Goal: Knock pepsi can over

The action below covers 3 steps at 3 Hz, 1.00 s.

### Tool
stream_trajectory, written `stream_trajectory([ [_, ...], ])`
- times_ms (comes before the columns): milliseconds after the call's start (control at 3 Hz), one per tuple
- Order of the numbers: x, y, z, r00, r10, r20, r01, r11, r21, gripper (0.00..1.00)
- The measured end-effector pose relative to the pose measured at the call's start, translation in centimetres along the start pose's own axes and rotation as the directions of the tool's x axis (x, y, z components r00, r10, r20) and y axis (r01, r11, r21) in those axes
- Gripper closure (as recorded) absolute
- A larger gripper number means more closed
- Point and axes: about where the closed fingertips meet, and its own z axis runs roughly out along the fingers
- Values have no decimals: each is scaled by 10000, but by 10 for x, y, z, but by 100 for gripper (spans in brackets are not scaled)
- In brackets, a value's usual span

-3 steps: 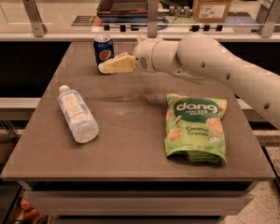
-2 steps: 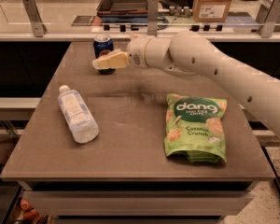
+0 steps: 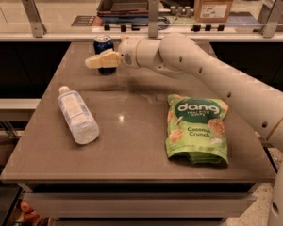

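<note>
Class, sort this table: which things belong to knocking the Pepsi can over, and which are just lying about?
In the job:
pepsi can, upright at the far edge
gripper, just in front of it

Lying about:
water bottle, on its side
green snack bag

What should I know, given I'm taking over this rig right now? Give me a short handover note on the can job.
Gripper: at the far left of the table, level across the front of the pepsi can and overlapping its middle. Contact cannot be told.
Pepsi can: upright near the table's far edge.
Done: gripper is at the can.
Left: tip the can over, probably with a sideways push. The water bottle and snack bag lie nearer the front, apart from it.
</note>
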Motion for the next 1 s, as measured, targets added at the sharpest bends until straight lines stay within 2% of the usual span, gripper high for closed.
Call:
stream_trajectory([
  [333, 17, -2, 8, 9994, 327, 55, -327, 9995, -28, 0],
  [667, 17, 0, 10, 9994, 329, 51, -328, 9994, -72, 18],
  [1000, 17, 2, 12, 9994, 330, 50, -330, 9994, -111, 41],
])
